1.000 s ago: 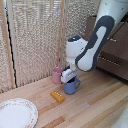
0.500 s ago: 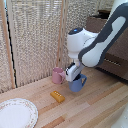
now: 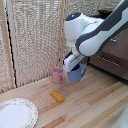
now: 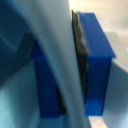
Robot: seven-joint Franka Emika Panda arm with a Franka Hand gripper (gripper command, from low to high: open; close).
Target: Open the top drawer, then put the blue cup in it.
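One white Franka arm reaches in from the upper right of the exterior view, its gripper (image 3: 75, 64) clamped on the rim of the glossy medium-blue mug (image 3: 76, 73). The blue mug hangs in the air at the centre of the frame, tilted slightly, its loop handle toward the exterior view's right, and its base is clear of the light wooden tabletop (image 3: 95, 102). Just beside it, on the exterior view's left, the pink mug (image 3: 58, 75) stands upright on the table; whether the two mugs touch cannot be told. Lower in the frame, a small yellow-orange block (image 3: 57, 96) lies flat on the wood, apart from both mugs. At the lower left corner sits a white round plate (image 3: 16, 113) with a patterned rim. At the right edge stands the dark brown wooden dresser (image 3: 117, 50); a drawer front with a slim silver bar handle (image 3: 107, 58) appears shut. A pale woven screen (image 3: 35, 35) fills the background. The wrist view is blurred, showing blue surfaces pressed close around a dark strip.
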